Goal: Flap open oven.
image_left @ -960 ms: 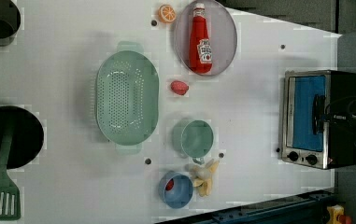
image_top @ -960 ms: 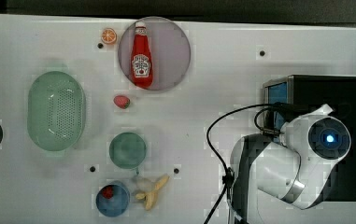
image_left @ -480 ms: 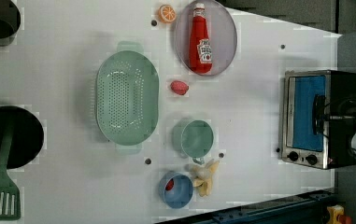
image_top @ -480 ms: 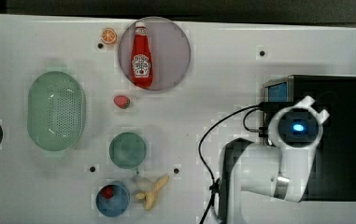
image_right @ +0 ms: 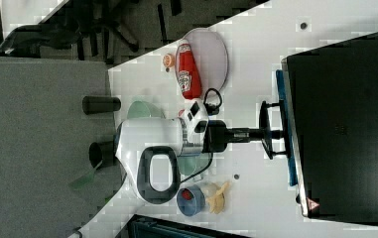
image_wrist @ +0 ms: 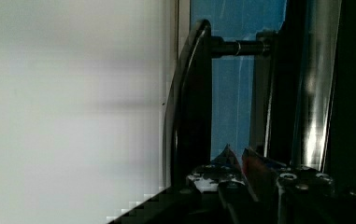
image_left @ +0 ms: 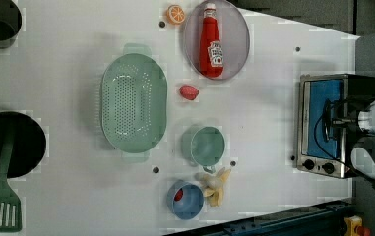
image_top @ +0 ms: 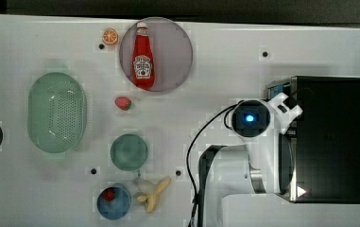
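One thing matters here: the oven [image_left: 325, 123], which sits at the left view's right edge of the white bench [image_left: 77, 59], its blue-tinted glass door tilted slightly out from the silver frame, so the flap-open has just begun. Its dark bar handle [image_right: 265, 130] stands off the door on two posts. In the right view the end effector [image_right: 271, 133] reaches level from the white arm [image_right: 152, 144] right up to that bar, and the wrist view shows the handle close in front of the glass. Its fingers sit narrow, seemingly pinched about the bar (though I can't make out actual contact). By my reading the grasp is settled; the pull that swings the door out and down has just begun.

Farther off lie a ketchup bottle [image_left: 210, 42] on a grey plate [image_left: 236, 29], a green colander [image_left: 133, 102], a green cup [image_left: 205, 145], a banana [image_left: 214, 187] and a blue bowl [image_left: 185, 200], all well apart from the oven.
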